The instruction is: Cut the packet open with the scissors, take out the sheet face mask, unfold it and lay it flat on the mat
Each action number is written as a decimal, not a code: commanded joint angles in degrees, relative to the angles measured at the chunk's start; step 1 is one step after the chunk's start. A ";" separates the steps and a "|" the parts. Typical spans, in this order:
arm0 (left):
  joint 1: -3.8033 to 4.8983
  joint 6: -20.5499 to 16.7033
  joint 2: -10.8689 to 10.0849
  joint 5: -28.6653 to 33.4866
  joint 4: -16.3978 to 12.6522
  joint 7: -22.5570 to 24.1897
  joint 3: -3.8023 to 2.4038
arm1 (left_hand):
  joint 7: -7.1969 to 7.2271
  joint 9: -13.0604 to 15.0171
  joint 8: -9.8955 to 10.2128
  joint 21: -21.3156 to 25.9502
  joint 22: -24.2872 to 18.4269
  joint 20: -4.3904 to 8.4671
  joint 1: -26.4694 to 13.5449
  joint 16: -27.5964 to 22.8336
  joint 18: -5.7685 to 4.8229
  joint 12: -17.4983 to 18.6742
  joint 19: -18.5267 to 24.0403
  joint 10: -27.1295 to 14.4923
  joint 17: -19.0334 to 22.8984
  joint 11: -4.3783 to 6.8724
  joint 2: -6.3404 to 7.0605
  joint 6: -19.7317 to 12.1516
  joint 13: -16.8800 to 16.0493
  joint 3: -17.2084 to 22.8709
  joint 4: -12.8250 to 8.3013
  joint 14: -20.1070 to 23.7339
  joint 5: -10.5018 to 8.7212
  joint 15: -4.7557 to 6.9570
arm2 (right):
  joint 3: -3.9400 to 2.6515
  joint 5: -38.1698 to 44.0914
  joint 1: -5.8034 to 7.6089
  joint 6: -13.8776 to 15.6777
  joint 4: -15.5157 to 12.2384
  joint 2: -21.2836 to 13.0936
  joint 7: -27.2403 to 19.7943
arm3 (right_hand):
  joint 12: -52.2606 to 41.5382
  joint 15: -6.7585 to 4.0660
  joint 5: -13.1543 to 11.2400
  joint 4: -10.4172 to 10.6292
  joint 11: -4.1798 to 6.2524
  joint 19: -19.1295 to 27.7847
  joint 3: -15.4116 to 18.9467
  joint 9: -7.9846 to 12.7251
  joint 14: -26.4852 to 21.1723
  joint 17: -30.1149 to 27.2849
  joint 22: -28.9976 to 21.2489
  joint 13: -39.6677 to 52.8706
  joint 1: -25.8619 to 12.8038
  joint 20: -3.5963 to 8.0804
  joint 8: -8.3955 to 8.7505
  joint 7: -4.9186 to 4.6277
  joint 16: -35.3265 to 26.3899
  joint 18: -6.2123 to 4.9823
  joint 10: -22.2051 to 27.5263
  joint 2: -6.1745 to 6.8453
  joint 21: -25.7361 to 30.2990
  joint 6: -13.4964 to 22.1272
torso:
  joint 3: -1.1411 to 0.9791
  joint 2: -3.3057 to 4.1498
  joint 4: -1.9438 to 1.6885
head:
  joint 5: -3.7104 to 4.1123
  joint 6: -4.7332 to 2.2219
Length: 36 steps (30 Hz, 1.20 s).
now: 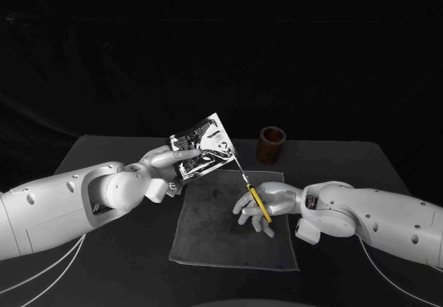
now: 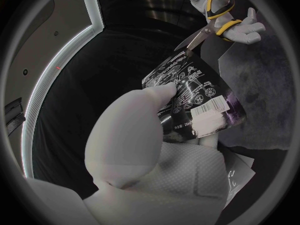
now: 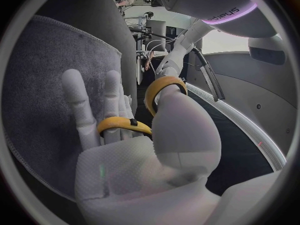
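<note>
Left hand [image 1: 171, 160], silver and many-fingered, holds a glossy black-and-white printed packet [image 1: 205, 148] raised and tilted above the far edge of a dark grey fabric mat [image 1: 231, 243]. Right hand [image 1: 269, 199] grips yellow-handled scissors [image 1: 257, 200] over the mat, fingers through the loops, blade tips meeting the packet's lower corner. A brown cylindrical container [image 1: 271, 144] stands on the black table [image 1: 369, 173] just beyond the mat.
</note>
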<state>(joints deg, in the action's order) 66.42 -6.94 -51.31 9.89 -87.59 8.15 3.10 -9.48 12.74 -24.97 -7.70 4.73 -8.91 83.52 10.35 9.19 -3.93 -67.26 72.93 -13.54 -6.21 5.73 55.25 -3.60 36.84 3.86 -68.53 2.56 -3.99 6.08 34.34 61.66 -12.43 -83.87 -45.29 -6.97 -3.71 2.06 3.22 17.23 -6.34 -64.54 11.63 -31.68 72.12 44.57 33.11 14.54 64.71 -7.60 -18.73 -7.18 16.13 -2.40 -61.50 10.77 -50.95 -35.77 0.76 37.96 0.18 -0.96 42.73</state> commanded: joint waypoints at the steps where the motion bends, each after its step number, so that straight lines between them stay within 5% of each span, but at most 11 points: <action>1: 0.09 0.99 -0.01 -0.25 -0.04 0.61 -0.06 | -0.23 2.95 -0.21 -0.38 0.07 -0.04 0.16 -0.28 1.16 0.26 -0.38 0.43 -0.06 0.12 -0.53 0.33 -0.07 0.07 -0.33 -0.22 0.20 0.28 | -0.07 0.74 0.04 -0.74 -0.04 -0.05 -0.69 | -0.46 0.26 -0.18 -0.08 -0.01 -0.08 -0.47 0.27 -0.73 -0.72 -1.04 -0.54 0.14 -0.26 -0.64 -2.60 -1.23 -8.18 0.02 -0.26 1.20 20.93 | -0.06 0.00 -0.06 | -0.07 0.06; 36: 0.11 1.98 0.12 -0.94 -0.24 -0.36 -0.05 | -0.22 3.01 -0.21 -0.41 0.07 -0.02 0.10 -0.29 1.16 0.25 -0.40 0.47 -0.10 0.13 -0.50 0.35 -0.07 0.12 -0.46 -0.27 0.20 0.30 | -0.11 -0.59 0.05 0.00 -0.03 0.77 -0.81 | -1.25 0.53 -0.32 -0.20 -0.17 -1.70 -1.70 0.19 -1.03 -3.02 -4.38 -2.36 0.26 -0.47 -4.60 -3.05 -4.66 -8.18 -0.51 -2.55 4.71 20.53 | -0.14 0.06 -0.04 | -0.21 0.27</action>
<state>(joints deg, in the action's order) 66.44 -6.38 -51.25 9.54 -87.62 7.80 3.10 -9.59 12.74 -24.99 -7.92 4.71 -8.92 83.67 10.35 9.73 -3.93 -67.25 73.12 -13.59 -5.97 5.60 55.36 -3.60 37.00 3.69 -68.71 2.57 -3.99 6.05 34.32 61.66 -12.36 -83.85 -44.56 -7.06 -4.76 2.40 3.22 17.14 -6.22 -65.73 10.26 -31.45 70.65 41.62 28.79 12.23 65.08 -8.12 -23.04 -7.67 11.70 -2.35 -61.61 8.82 -46.48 -33.62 0.64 37.98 0.15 -1.14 43.01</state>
